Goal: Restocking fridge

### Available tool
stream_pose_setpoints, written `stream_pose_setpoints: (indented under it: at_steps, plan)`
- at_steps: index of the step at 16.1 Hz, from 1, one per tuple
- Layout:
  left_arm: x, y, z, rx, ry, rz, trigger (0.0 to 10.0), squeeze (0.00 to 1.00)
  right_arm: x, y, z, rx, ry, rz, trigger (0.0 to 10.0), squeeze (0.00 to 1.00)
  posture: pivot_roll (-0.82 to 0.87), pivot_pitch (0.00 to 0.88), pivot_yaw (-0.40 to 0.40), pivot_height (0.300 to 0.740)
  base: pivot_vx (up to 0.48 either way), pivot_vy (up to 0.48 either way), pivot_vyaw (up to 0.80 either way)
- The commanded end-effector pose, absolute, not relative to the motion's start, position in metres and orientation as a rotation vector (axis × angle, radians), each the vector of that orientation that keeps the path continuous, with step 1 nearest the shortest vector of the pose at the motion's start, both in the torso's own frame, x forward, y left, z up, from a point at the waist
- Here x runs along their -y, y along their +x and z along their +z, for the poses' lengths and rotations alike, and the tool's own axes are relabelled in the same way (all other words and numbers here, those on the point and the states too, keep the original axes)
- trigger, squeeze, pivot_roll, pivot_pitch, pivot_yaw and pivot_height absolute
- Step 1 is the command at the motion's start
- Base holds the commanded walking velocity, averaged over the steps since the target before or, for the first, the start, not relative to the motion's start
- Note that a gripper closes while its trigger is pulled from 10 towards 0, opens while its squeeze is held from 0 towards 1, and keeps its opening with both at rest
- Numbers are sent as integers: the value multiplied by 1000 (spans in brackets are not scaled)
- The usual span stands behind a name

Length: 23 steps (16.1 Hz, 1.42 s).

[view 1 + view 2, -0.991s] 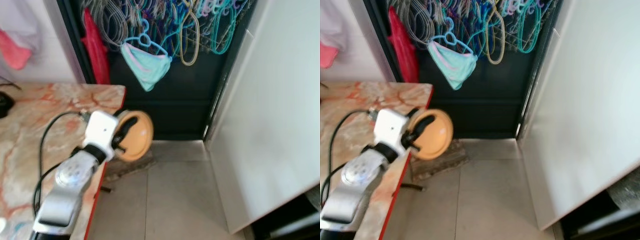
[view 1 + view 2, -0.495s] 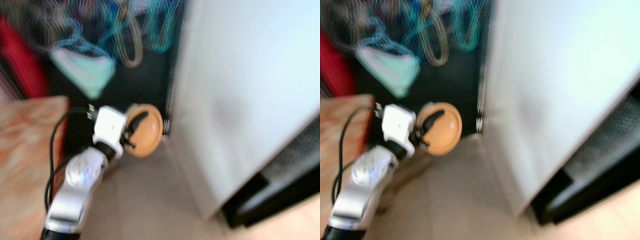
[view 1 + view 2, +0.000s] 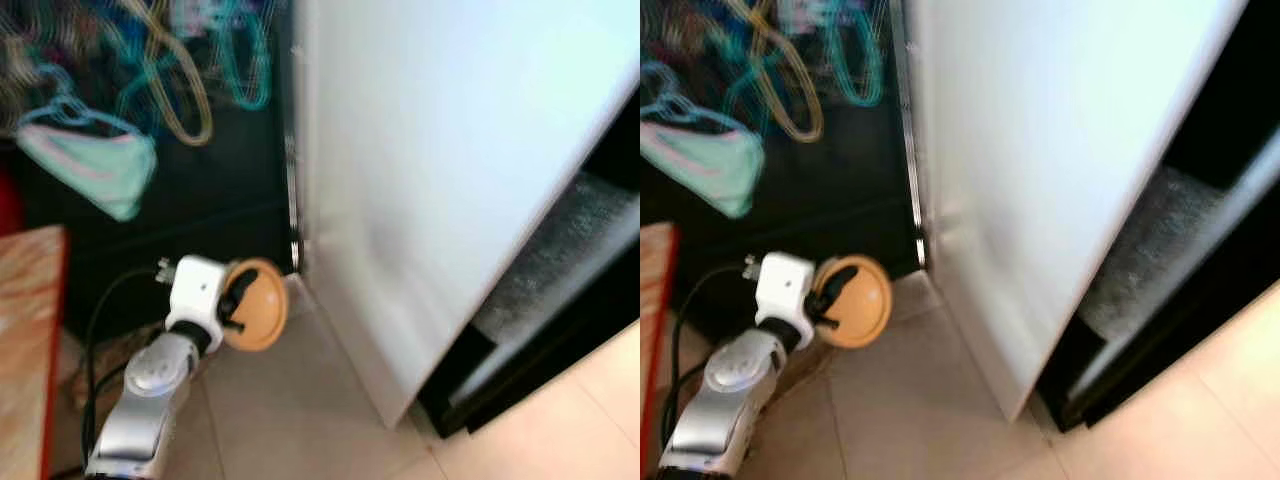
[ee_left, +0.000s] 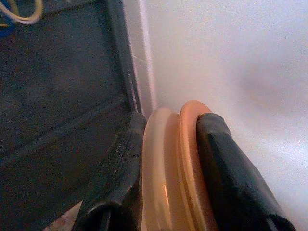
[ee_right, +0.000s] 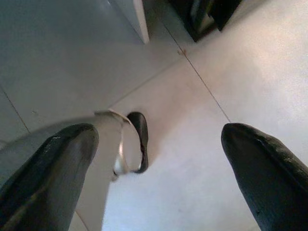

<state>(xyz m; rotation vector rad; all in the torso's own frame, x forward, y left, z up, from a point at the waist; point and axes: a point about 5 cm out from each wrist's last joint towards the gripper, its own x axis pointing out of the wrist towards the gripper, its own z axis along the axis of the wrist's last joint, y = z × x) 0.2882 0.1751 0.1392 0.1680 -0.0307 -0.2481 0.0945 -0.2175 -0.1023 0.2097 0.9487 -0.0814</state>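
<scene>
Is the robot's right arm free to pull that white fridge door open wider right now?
Probably yes. The right tool hangs open over the floor and a person's leg and shoe, holding nothing, and nothing blocks the white fridge door. The left tool is busy gripping the orange plate.

No lettering to read anywhere here: no label, brand, number or sign comes through. The blur over the head views wipes out any fine print, and the wrist views offer plain, unmarked surfaces.
</scene>
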Motion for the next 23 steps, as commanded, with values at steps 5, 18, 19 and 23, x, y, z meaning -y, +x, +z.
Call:
stream_pose_setpoints:
  at_steps: [5, 18, 19, 23]
  plan:
    - [-216, 271, 21, -445, 17, -41, 10000, 0, 216, 92, -104, -960, 222, -104, 10000, 0, 83, 70, -9, 740, 0, 0, -480]
    - [-248, 201, -61, -769, -349, 460, 10000, 0, 221, 102, -101, -941, 212, -119, 10000, 0, 46, 10, -15, 740, 0, 0, -615]
    - [-250, 201, -60, -750, -390, 492, 10000, 0, 220, 103, -101, -941, 212, -119, 10000, 0, 46, 10, -15, 740, 0, 0, 0]
    - [-248, 207, -58, -725, -415, 462, 10000, 0, 215, 105, -102, -939, 221, -125, 10000, 0, 37, 0, 12, 740, 0, 0, 0]
